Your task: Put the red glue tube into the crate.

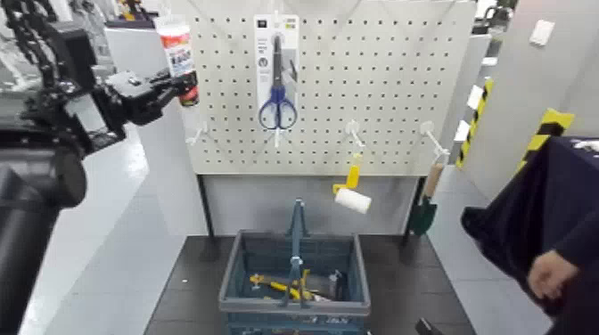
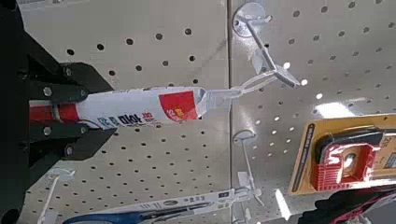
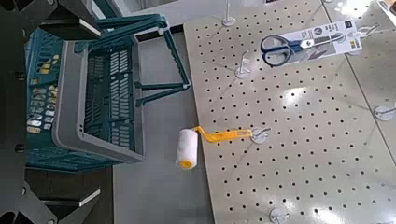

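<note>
The red glue tube (image 2: pixel 131 107) is clamped at its end by the left gripper (image 2: pixel 67 110), seemingly for unhooking, beside the pegboard (image 1: pixel 356 53).

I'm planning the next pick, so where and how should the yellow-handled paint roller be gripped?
Probably best by the yellow handle, coming from the front: it hangs upright from a pegboard hook, narrow and facing the open side. The white roller sleeve below is thicker and sticks out sideways, so I'd avoid it.
</note>
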